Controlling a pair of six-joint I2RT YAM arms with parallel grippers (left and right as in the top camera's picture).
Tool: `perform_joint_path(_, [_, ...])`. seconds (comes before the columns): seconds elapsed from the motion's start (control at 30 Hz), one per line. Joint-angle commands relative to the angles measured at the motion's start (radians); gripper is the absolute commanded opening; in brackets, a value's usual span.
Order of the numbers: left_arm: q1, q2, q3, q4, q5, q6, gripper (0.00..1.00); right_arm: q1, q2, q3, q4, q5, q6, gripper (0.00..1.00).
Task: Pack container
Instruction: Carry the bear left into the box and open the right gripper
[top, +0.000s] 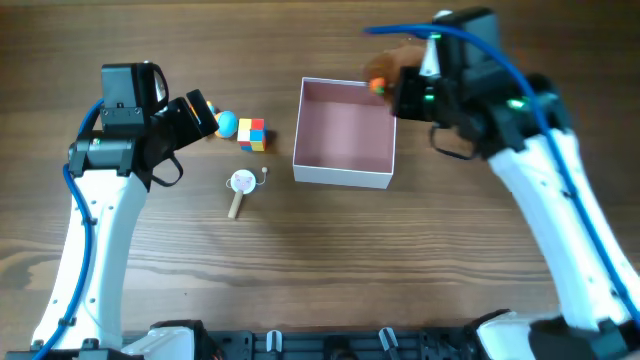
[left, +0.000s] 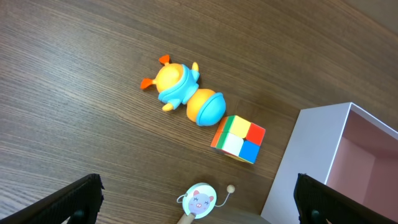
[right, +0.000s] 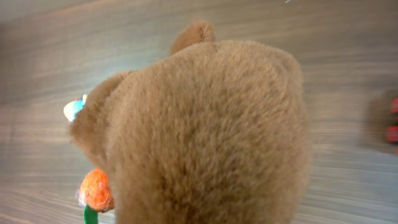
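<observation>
Overhead view: the container (top: 342, 177) lies at upper centre, white walls around a pink floor. The right gripper (top: 400, 90) hangs at its upper right corner with a brown plush toy (top: 378, 85) clamped in it. The left gripper (top: 203, 113) sits at upper left, next to a blue-and-orange duck toy (top: 226, 124), a colour cube (top: 251, 134) and, lower down, a small rattle drum (top: 241, 186). Left wrist view: both black fingers (left: 74, 200) stand spread wide at the bottom corners, holding nothing; duck, cube and drum lie between them, and the container's corner is at the right edge. Right wrist view: brown fur fills the frame and hides the fingers, with an orange tuft at lower left.
</observation>
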Motion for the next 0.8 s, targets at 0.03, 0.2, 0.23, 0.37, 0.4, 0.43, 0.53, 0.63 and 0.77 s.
perform_joint_path(0.03, [0.005,0.0,0.018,-0.001,0.015,0.016,1.0,0.063,0.166,-0.007,0.102,0.009,0.1,0.04])
perform_joint_path(0.2, [0.005,0.0,0.018,-0.001,0.015,0.016,1.0,0.067,0.349,-0.007,0.18,-0.026,0.143,0.04])
perform_joint_path(0.23, [0.005,0.0,0.018,-0.001,0.015,0.016,1.0,0.067,0.376,-0.007,0.188,-0.034,0.144,0.04])
perform_joint_path(0.37, [0.005,0.0,0.018,-0.001,0.015,0.016,1.0,0.067,0.478,-0.007,0.22,-0.119,0.143,0.04])
perform_joint_path(0.4, [0.005,0.0,0.018,-0.001,0.015,0.016,1.0,0.067,0.489,-0.007,0.227,-0.129,0.14,0.04])
perform_joint_path(0.43, [0.005,0.0,0.018,-0.001,0.015,0.016,1.0,0.067,0.499,-0.007,0.236,-0.139,0.135,0.05])
perform_joint_path(0.53, [0.005,0.0,0.018,-0.001,0.015,0.016,1.0,0.067,0.516,-0.009,0.251,-0.142,0.134,0.07])
perform_joint_path(0.63, [0.005,0.0,0.018,-0.001,0.015,0.016,1.0,0.067,0.517,-0.009,0.257,-0.162,0.135,0.1])
perform_joint_path(0.77, [0.005,0.0,0.018,-0.001,0.015,0.016,1.0,0.068,0.517,-0.009,0.254,-0.199,0.131,0.18])
